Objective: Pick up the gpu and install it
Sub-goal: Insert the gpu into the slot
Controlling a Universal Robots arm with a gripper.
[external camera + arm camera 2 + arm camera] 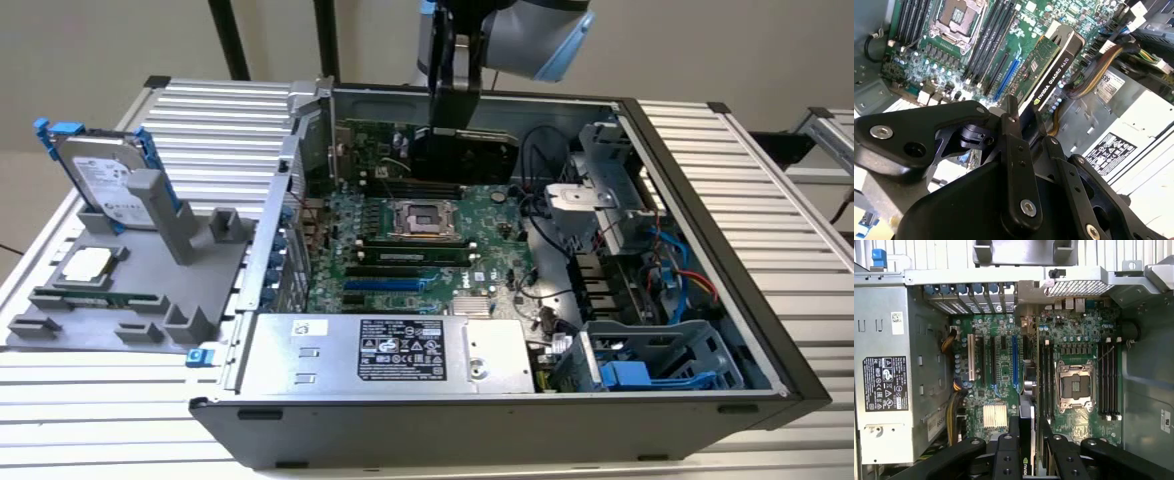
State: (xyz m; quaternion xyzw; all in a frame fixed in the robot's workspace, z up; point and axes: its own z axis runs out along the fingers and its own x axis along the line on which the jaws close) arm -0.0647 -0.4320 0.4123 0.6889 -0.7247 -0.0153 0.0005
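The gpu (1054,70) is held edge-on in the claw (1026,137), whose fingers are closed against its two faces — the black shroud and the green card are seen running out from between them in the second wrist view. In the exterior view the gpu (461,155) hangs below the arm inside the open computer case (747,300), toward the case's far wall and above the motherboard (414,250). The pickup is therefore judged done; the installation is not. In the first wrist view the card's black edge (1025,440) lies roughly in line with the blue expansion slot (1015,365), but whether it has reached the slot cannot be told, and it is judged to be still clear of it. The empty CPU socket (1074,387) lies just beside that line, and the power supply (884,385) sits along the case's near edge. Outside the case, on the slatted table (747,150), a grey fixture (120,290) carries a hard drive (107,185) with blue rails.
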